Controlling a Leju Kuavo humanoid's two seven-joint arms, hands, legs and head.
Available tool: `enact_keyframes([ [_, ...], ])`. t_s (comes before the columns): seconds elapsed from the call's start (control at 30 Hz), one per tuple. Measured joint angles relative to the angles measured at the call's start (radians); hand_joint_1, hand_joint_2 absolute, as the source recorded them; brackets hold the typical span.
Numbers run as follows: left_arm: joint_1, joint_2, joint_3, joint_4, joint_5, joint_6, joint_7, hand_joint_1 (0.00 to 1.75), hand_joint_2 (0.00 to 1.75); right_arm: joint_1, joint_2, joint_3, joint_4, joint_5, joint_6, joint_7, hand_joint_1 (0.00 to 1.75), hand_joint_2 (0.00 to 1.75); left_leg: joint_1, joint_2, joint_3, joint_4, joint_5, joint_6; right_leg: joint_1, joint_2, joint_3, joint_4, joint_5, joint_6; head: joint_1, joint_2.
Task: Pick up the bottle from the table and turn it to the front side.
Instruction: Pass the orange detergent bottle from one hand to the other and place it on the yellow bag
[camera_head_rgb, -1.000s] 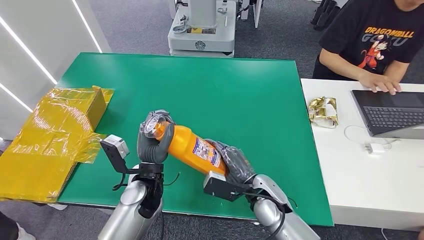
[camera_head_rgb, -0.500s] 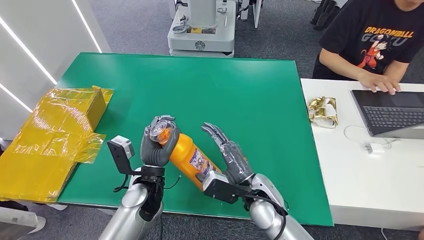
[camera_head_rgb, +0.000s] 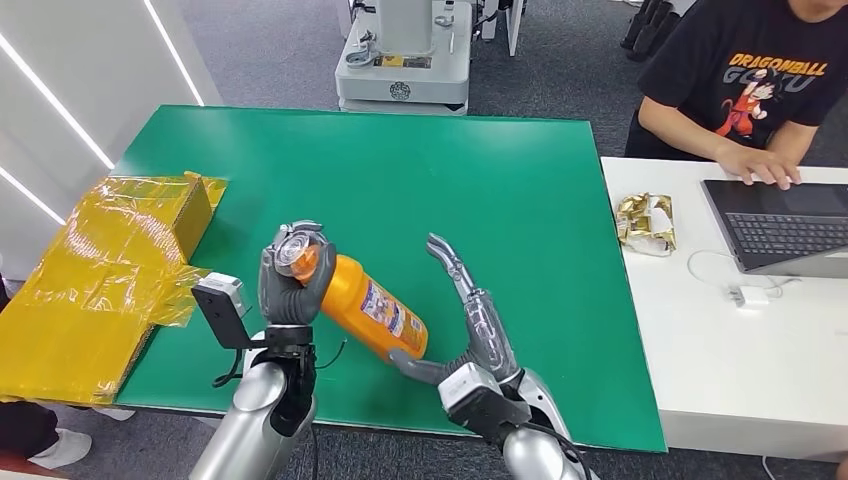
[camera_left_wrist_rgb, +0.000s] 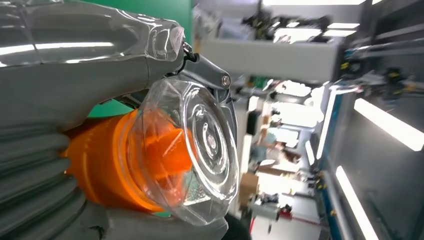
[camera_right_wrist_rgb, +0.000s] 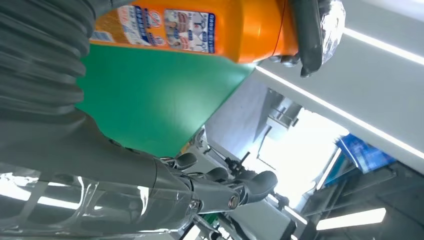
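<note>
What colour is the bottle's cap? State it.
The bottle has a clear, see-through cap over an orange neck, clearest in the left wrist view.

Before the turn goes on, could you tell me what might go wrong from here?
1. The left hand grips the orange bottle only near its clear cap, so the tilted body could sag or slip out.
2. The right hand is open beside the base; its fingers might knock the bottle on closing.
3. If dropped, it could roll across the green table.
</note>
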Motion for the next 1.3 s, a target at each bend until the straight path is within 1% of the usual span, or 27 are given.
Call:
enact_keyframes([
  [0.13,-0.028,0.03,0.035,-0.039,-0.104,0.108,-0.026,1.75,1.75,0.032,0.0,0.001,-0.039,-0.04,-0.03,-0.019,0.0,1.75,0.0,0.0,0.0,0.0,0.0,0.0,0.0,0.0,0.0,0.0,0.0,0.0,0.0,0.0],
  [0.33,-0.092,0.098,0.076,-0.059,-0.307,0.28,-0.061,1.75,1.75,0.069,0.0,0.002,-0.064,-0.07,-0.066,-0.042,0.0,1.75,0.001,0.0,0.0,0.0,0.0,-0.001,0.001,0.0,0.0,0.001,0.0,0.0,0.0,0.0],
  [0.47,-0.131,0.148,0.088,-0.059,-0.484,0.395,-0.052,1.75,1.75,0.088,-0.001,0.003,-0.07,-0.088,-0.08,-0.051,0.0,1.75,0.001,0.0,0.0,0.0,0.001,-0.001,0.001,0.0,0.0,0.001,0.0,0.0,0.0,0.0],
  [0.57,-0.145,0.187,0.11,-0.059,-0.635,0.447,-0.038,1.75,1.75,0.097,-0.002,0.008,-0.072,-0.095,-0.087,-0.054,0.0,1.75,0.001,0.001,0.0,0.0,0.0,-0.001,0.001,0.001,0.0,0.001,0.0,0.0,0.0,0.0],
  [0.67,-0.146,0.211,0.151,-0.057,-0.805,0.456,-0.044,1.75,1.75,0.104,-0.002,0.013,-0.075,-0.099,-0.089,-0.057,0.0,1.75,0.001,0.001,0.0,0.0,0.0,-0.001,0.001,0.001,0.0,0.001,-0.001,-0.001,0.0,0.0],
  [0.83,-0.144,0.225,0.237,-0.05,-1.015,0.457,-0.056,1.75,1.75,0.119,-0.002,0.018,-0.089,-0.101,-0.092,-0.059,0.0,1.75,0.001,0.002,0.0,0.0,0.0,-0.001,0.001,0.002,0.0,0.001,-0.001,-0.001,0.0,0.0],
  [0.93,-0.148,0.239,0.274,-0.039,-1.166,0.457,-0.026,1.75,1.75,0.129,-0.002,0.018,-0.099,-0.1,-0.096,-0.057,0.0,1.75,0.001,0.001,0.001,0.0,0.0,-0.001,0.001,0.001,0.0,0.001,-0.001,-0.001,0.0,0.0],
  [1.0,-0.16,0.256,0.281,-0.019,-1.243,0.456,0.014,1.75,1.75,0.134,-0.002,0.018,-0.105,-0.099,-0.101,-0.056,0.0,1.75,0.001,0.001,0.001,0.0,0.0,-0.001,0.001,0.002,0.0,0.001,-0.001,-0.002,0.0,0.0],
  [1.1,-0.187,0.284,0.276,0.029,-1.314,0.456,0.077,1.75,1.75,0.14,-0.002,0.018,-0.114,-0.096,-0.107,-0.056,0.0,1.75,0.001,0.001,0.001,0.0,0.001,-0.001,0.001,0.002,0.0,0.001,-0.001,-0.002,0.0,0.0],
  [1.2,-0.214,0.313,0.248,0.089,-1.355,0.451,0.144,1.75,1.75,0.148,-0.002,0.018,-0.13,-0.093,-0.111,-0.066,0.0,1.75,0.001,0.002,0.001,0.0,0.001,-0.001,0.001,0.002,0.0,0.001,-0.001,-0.002,0.0,0.0],
  [1.3,-0.24,0.339,0.209,0.147,-1.373,0.439,0.192,1.75,1.75,0.159,-0.002,0.017,-0.15,-0.091,-0.115,-0.075,0.0,1.75,0.001,0.002,0.001,0.0,0.001,-0.001,0.001,0.002,0.0,0.001,-0.001,-0.002,0.0,0.0],
])
